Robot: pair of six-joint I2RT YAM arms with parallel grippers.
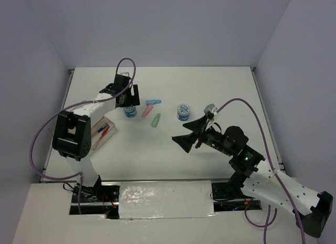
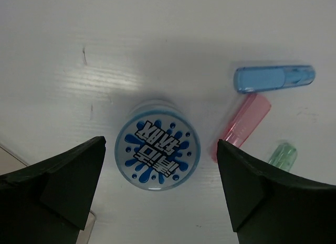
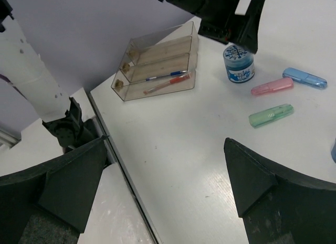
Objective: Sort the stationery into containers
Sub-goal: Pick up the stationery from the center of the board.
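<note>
- Left pincer (image 2: 160, 144): spread wide, directly over one round blue-white jar (image 2: 157, 154), a finger on either side, gripping nothing.
- That jar: on the white counter (image 1: 157, 160), near the clear tray (image 3: 157, 42).
- Second jar (image 1: 184, 112): on the counter, well to the right of the first.
- Blue capsule (image 2: 274, 78), pink capsule (image 2: 242, 126), green capsule (image 2: 282, 155): lying loose between the two jars.
- Tray: holds a red pen (image 3: 167, 84) and a blue pen (image 3: 165, 75) in the same compartment.
- Right pincer (image 3: 165, 144): spread, empty, above bare counter.
</note>
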